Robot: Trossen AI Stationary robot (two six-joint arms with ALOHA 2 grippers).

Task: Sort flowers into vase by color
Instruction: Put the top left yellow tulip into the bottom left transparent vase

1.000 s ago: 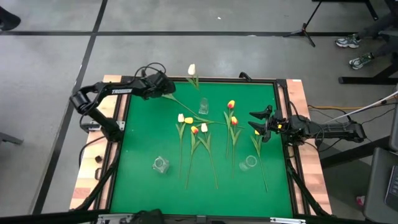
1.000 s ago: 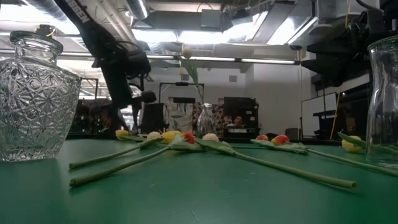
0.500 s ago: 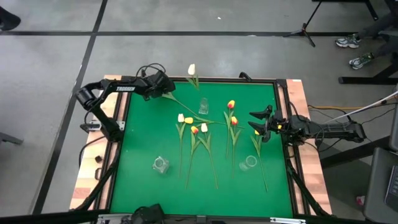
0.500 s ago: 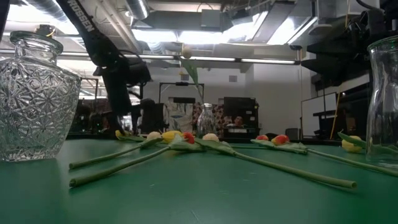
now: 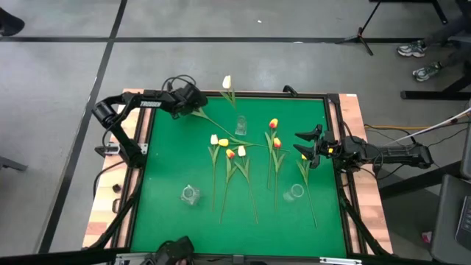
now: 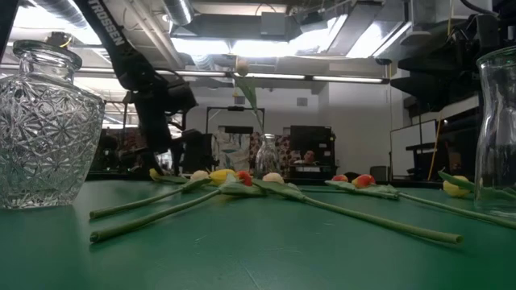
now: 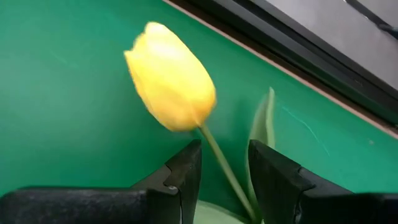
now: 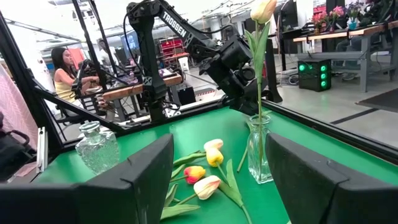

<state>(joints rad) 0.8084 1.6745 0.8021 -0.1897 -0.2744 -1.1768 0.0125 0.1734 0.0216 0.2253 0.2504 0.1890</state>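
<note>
My left gripper (image 5: 194, 103) is low over the table's far left corner, open. Its fingers stand on either side of a yellow tulip's stem (image 7: 214, 149), just behind the head (image 7: 171, 78), which lies on the green mat. That stem (image 5: 221, 126) runs toward the table's middle. My right gripper (image 5: 302, 146) waits open at the right side, beside another yellow tulip (image 5: 304, 157). A white tulip (image 5: 227, 81) stands in a small glass vase (image 5: 241, 125). Several more tulips (image 5: 239, 158) lie flat mid-table.
A faceted glass vase (image 5: 190, 194) stands near the near left, and a plain glass vase (image 5: 294, 193) near the near right. A raised dark frame (image 5: 143, 132) edges the mat. A person (image 8: 62, 74) sits in the room beyond the table.
My left gripper has come down toward the mat at the far left corner, over the yellow tulip, and now stays low there. The flowers and vases have kept their places.
</note>
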